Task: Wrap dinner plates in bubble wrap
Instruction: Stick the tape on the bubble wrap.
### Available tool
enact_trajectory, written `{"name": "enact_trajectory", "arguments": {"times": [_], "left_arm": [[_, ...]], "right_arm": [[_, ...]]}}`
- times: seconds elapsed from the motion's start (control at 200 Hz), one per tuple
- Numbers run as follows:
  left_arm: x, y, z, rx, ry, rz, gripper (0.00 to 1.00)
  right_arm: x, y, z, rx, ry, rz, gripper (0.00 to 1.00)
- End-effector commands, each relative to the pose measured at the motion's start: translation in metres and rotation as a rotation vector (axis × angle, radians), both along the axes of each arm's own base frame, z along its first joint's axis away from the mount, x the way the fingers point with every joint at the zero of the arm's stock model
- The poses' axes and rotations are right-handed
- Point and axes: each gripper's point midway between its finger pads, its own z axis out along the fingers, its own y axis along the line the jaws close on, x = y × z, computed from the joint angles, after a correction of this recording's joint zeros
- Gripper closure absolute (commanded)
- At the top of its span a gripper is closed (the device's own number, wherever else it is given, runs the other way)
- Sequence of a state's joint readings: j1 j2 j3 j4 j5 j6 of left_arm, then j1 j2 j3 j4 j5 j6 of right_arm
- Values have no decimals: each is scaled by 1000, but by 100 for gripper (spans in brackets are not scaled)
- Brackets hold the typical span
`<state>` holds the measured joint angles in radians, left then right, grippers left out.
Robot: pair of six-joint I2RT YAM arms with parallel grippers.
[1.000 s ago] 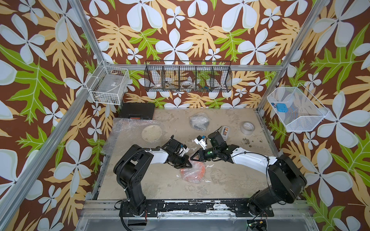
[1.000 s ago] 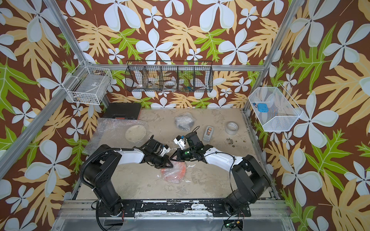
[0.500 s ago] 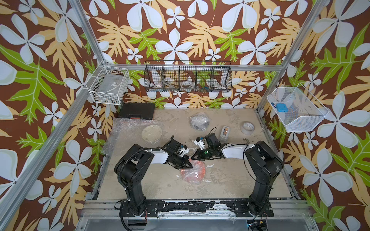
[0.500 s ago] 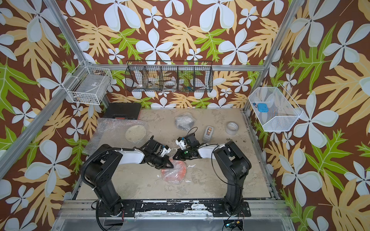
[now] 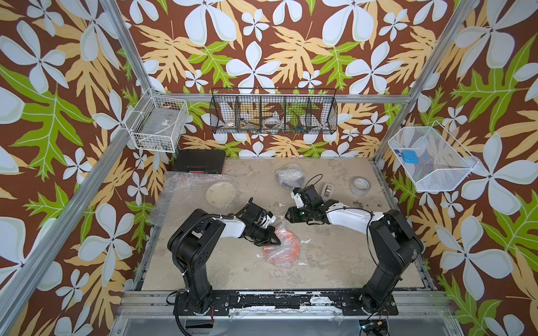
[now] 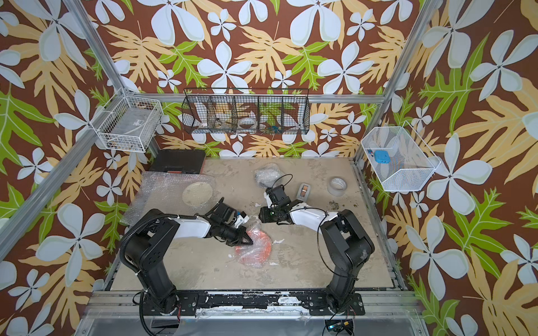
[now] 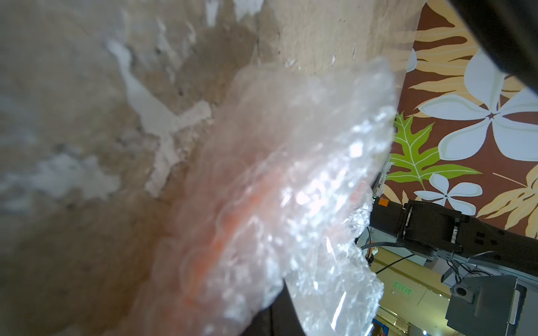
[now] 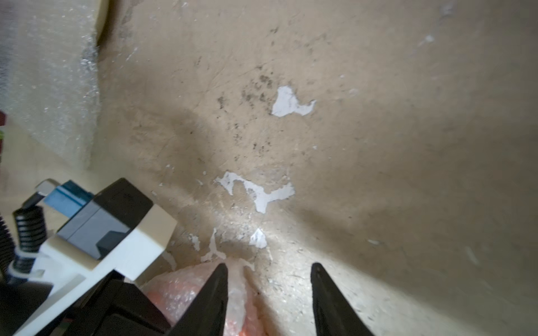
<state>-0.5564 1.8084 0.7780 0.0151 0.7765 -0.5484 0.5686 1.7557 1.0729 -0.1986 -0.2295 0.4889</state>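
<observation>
Scuffed tan worktop, floral walls all round. Centre, near side: the orange plate, bundled in bubble wrap. The left gripper is down on it, jaws pinched shut on a fold of the bubble wrap. Just beyond, the right gripper hovers, jaws apart, holding nothing. Far left, the cream plate lies on a flat sheet; tape roll far right.
</observation>
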Motion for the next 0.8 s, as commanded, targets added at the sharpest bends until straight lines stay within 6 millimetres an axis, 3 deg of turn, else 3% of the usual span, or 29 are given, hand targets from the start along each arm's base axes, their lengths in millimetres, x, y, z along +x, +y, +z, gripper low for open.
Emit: {"name": "enact_trajectory", "arguments": {"times": [0.0,0.045,0.125,0.25,0.37,0.5,0.566,0.611,0.696,0.796], "left_arm": [[-17,28,-32,187,82,35,100],[-17,28,-32,187,81,34,100],[-16,28,-32,189,81,37,100],[-16,28,-31,191,81,39,100],[-14,28,-32,198,78,37,100],[-15,29,-34,207,82,38,100],[-15,30,-33,209,82,41,100],[-15,30,-33,210,82,41,100],[-15,30,-33,209,82,41,100],[-15,29,-33,208,83,38,100]], "right_arm": [[-4,-14,12,-71,-2,-14,54],[-13,-1,27,15,11,30,60],[-40,29,50,234,81,144,80],[-79,53,53,483,263,238,100],[-93,57,25,527,372,251,100],[-88,28,-38,339,445,126,100],[-87,18,-49,256,439,116,100],[-85,15,-40,245,415,119,100],[-86,19,-4,299,359,143,100],[-105,36,30,420,368,216,100]]}}
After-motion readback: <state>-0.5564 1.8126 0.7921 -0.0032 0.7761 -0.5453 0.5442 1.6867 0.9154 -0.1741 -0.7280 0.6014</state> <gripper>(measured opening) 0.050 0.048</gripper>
